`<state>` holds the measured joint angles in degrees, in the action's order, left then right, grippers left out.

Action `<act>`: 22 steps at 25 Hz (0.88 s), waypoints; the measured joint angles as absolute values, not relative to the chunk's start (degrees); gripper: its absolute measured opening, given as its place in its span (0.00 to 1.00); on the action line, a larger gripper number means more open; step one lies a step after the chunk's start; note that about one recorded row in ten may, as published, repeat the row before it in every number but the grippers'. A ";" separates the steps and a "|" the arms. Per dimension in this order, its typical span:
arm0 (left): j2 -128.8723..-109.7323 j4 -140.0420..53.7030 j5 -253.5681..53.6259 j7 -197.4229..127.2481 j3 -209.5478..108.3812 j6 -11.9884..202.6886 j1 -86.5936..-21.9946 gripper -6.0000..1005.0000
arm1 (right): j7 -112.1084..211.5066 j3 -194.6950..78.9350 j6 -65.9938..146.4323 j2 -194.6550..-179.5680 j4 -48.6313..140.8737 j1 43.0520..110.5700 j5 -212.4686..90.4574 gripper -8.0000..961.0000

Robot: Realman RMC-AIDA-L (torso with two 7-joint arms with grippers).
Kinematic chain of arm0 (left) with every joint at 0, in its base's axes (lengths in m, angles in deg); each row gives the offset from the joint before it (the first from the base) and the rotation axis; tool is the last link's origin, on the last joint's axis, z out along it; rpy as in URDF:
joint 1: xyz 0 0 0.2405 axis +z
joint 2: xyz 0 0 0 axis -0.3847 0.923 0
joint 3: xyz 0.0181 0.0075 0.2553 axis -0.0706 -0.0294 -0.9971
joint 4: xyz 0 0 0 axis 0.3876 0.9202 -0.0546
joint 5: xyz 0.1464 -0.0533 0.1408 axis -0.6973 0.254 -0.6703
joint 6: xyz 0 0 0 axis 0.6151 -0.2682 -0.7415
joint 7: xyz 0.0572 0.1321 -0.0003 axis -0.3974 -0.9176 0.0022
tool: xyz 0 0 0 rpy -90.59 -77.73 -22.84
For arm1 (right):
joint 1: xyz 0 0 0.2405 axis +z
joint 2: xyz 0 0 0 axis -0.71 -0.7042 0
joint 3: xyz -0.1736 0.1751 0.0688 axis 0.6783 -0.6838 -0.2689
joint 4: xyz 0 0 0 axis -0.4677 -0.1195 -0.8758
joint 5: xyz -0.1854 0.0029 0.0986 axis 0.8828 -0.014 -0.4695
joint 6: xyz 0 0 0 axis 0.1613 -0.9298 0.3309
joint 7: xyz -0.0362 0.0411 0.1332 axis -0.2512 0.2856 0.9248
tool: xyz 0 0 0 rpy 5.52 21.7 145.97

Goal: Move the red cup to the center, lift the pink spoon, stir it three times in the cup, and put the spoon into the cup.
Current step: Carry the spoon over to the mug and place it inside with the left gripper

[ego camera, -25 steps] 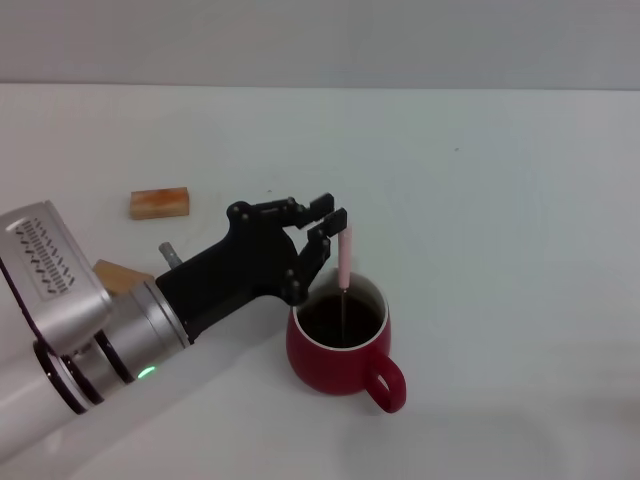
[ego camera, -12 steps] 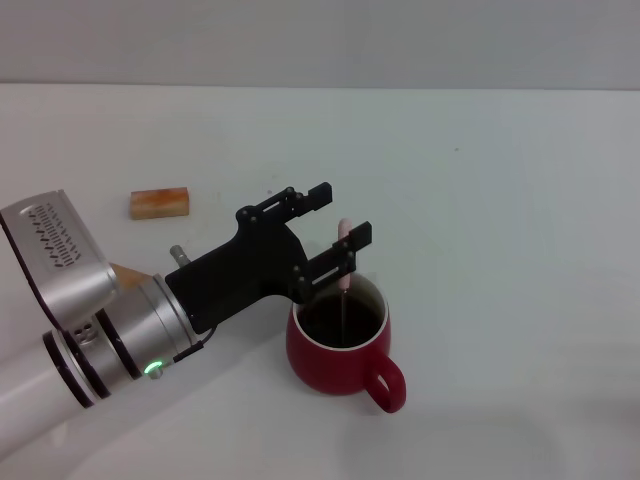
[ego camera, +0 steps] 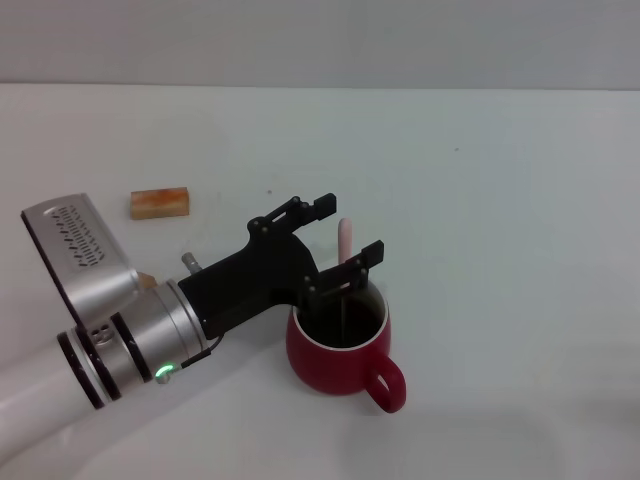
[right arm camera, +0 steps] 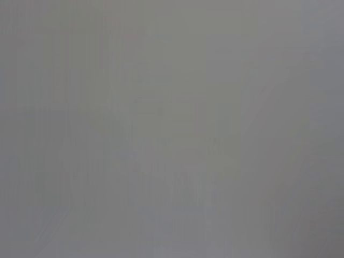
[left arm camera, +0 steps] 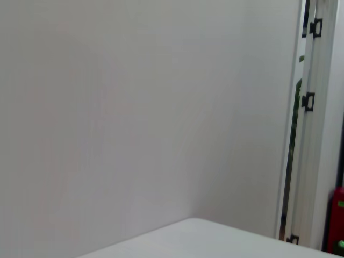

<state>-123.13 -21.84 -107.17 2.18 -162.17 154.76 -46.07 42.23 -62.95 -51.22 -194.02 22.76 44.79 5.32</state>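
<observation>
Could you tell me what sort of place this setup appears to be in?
Probably a lab test bench, not a kitchen: a bare white table against a plain wall, with only a cup, a spoon and two wooden blocks.

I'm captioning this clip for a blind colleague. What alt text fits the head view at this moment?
The left pincer hangs open around the pink spoon, which stands in the red cup on a white table, its handle sticking up above the rim. A tan wooden block lies behind the arm to the left. The right arm is out of view.

White tabletop (ego camera: 500, 180), plain pale wall (left arm camera: 134, 107), door frame (left arm camera: 317, 123).
</observation>
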 joint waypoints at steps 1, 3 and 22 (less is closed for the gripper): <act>-123.17 -21.78 -107.17 2.22 -162.26 154.29 -46.18 0.78 | 42.23 -62.94 -51.22 -194.01 22.75 44.79 5.32 0.35; -123.19 -21.79 -107.17 2.37 -162.45 154.03 -46.28 0.76 | 42.23 -62.81 -51.22 -194.01 22.73 44.80 5.32 0.35; -123.13 -22.01 -106.90 2.70 -163.23 152.05 -47.40 0.63 | 42.23 -62.59 -51.23 -194.02 22.60 44.88 5.32 0.35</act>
